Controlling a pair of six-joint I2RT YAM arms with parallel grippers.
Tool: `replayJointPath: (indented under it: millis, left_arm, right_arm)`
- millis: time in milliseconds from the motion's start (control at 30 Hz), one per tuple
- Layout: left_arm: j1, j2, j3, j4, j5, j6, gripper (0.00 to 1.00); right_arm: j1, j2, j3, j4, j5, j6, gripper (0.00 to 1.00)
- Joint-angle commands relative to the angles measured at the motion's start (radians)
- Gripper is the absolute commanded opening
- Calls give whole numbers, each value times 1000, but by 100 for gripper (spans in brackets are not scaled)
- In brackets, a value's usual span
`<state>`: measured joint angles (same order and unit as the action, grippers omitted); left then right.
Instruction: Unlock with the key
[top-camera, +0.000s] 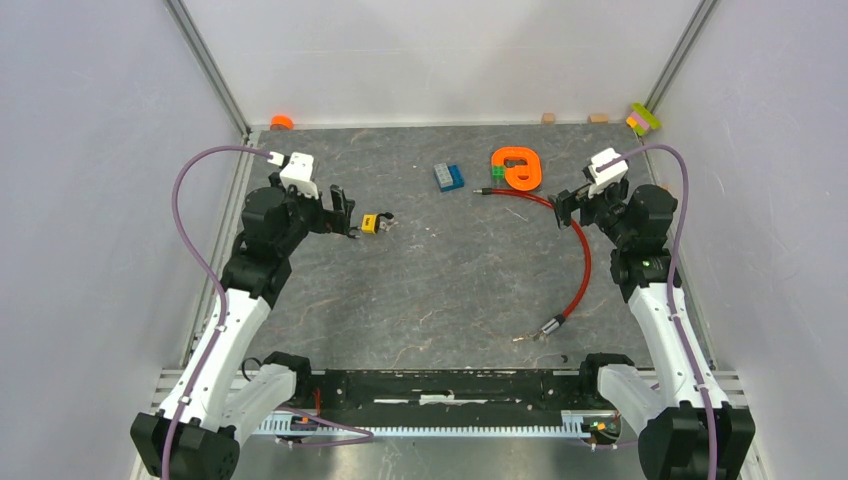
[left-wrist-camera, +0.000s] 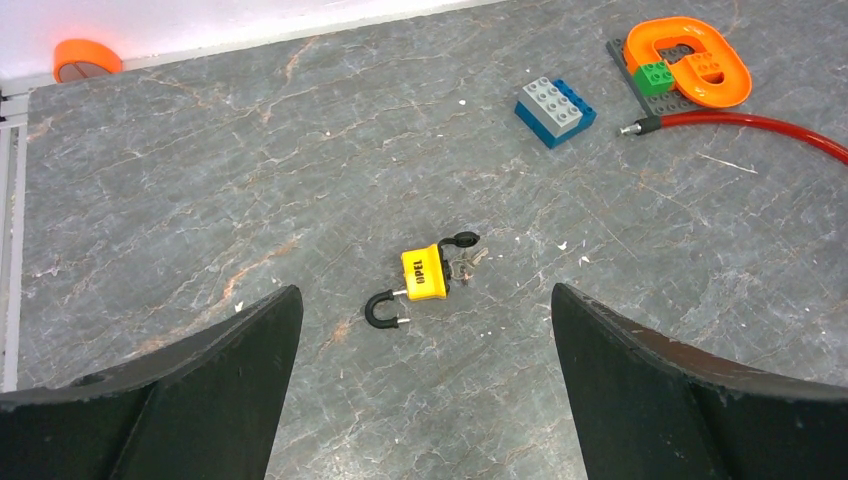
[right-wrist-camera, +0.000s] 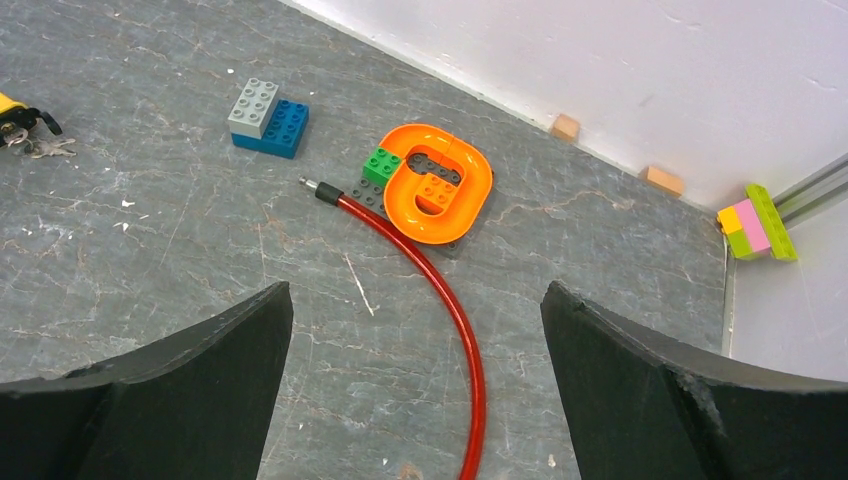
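Observation:
A little yellow padlock (left-wrist-camera: 425, 273) lies flat on the grey table, left of middle (top-camera: 369, 223). Its black shackle (left-wrist-camera: 382, 310) is drawn out, with one leg end free beside the body. The key (left-wrist-camera: 466, 264), a tiny silver bunch, lies against the padlock's far end beside a black cap (left-wrist-camera: 460, 240). My left gripper (left-wrist-camera: 422, 292) is open, hovering just short of the padlock (top-camera: 348, 213) and holding nothing. At the right, my right gripper (right-wrist-camera: 415, 288) is also open and empty (top-camera: 562, 207), above the red cable. The padlock (right-wrist-camera: 10, 105) and key (right-wrist-camera: 42, 148) show at the left edge of the right wrist view.
A red cable (top-camera: 580, 262) curves from a plug near the orange track (top-camera: 517, 167) to a plug near the front. A blue-grey brick (top-camera: 448, 177) lies at back centre. An orange roll (top-camera: 281, 122), two wooden blocks (top-camera: 598, 118) and pink-green bricks (top-camera: 643, 119) line the back wall.

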<state>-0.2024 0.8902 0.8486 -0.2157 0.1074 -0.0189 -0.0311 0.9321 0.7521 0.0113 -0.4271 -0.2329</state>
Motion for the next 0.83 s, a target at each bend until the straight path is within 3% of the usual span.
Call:
replayJointPath:
  millis: [0, 800]
  left_arm:
    - [6, -2, -2, 19, 12, -25, 100]
    - [8, -9, -5, 21, 12, -24, 100]
  right_arm:
    - [-4, -14, -7, 32, -13, -9, 98]
    - [-9, -26, -32, 65, -2, 3, 98]
